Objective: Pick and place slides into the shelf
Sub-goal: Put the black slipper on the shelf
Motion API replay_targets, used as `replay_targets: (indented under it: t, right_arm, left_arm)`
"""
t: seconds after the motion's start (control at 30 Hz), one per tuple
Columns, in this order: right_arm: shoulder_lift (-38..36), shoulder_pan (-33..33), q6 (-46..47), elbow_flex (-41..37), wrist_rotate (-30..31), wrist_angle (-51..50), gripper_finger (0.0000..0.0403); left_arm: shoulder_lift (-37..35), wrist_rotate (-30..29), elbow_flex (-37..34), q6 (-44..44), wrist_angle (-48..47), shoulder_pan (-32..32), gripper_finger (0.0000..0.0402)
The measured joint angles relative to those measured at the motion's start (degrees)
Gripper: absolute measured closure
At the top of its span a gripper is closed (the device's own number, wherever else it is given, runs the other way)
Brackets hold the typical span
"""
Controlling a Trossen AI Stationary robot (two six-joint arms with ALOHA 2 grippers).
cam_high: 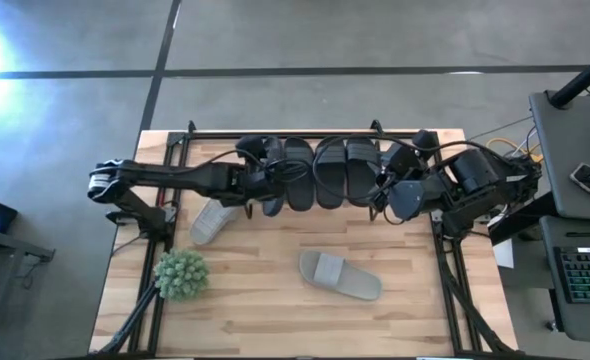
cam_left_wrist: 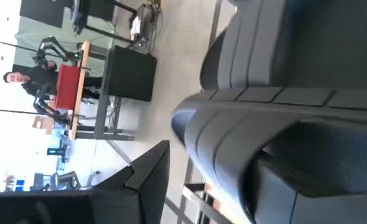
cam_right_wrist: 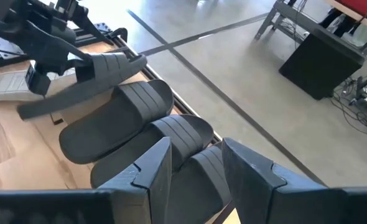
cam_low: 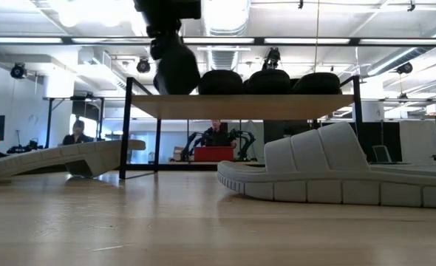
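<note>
From above, our left claw [cam_high: 258, 178] grips a matte black slide [cam_high: 272, 180] over the wood-topped black rod shelf [cam_high: 210, 138]; we hold it tilted beside its neighbours. Right wrist view: right claw [cam_right_wrist: 196, 171] spread, idle.

My table [cam_high: 275, 310] is pale butcher-block wood, smooth with a light sheen. The shelf [cam_low: 240, 106] has a light wood board top on thin black metal rods. The black slides [cam_right_wrist: 118, 118] look like matt moulded foam or rubber, with ribbed straps. The grey slide [cam_low: 336, 174] is the same matt material, its sole edge cut into blocks. My right gripper's fingers [cam_right_wrist: 258, 177] are dark matt plastic. The small plant [cam_high: 181, 274] looks spiky and rough.
</note>
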Motion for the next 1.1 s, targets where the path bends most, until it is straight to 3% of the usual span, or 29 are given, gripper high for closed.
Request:
replay_targets:
  t: [0.4, 0.73, 1.1]
  right_arm:
    - [-0.02, 0.0, 0.15, -2.27, 0.02, -0.01, 0.0268]
    - [-0.09, 0.0, 0.9, -2.37, 0.31, -0.01, 0.0268]
    - [-0.77, 0.0, 1.07, -2.37, 0.5, -0.01, 0.0268]
  left_arm:
    - [0.09, 3.22, -0.09, 1.04, -3.42, 2.11, 0.0314]
    - [0.06, 2.83, 1.87, 9.27, -2.79, 2.19, 0.0394]
    - [0.68, 1.47, 0.98, 12.97, -2.97, 2.3, 0.04]
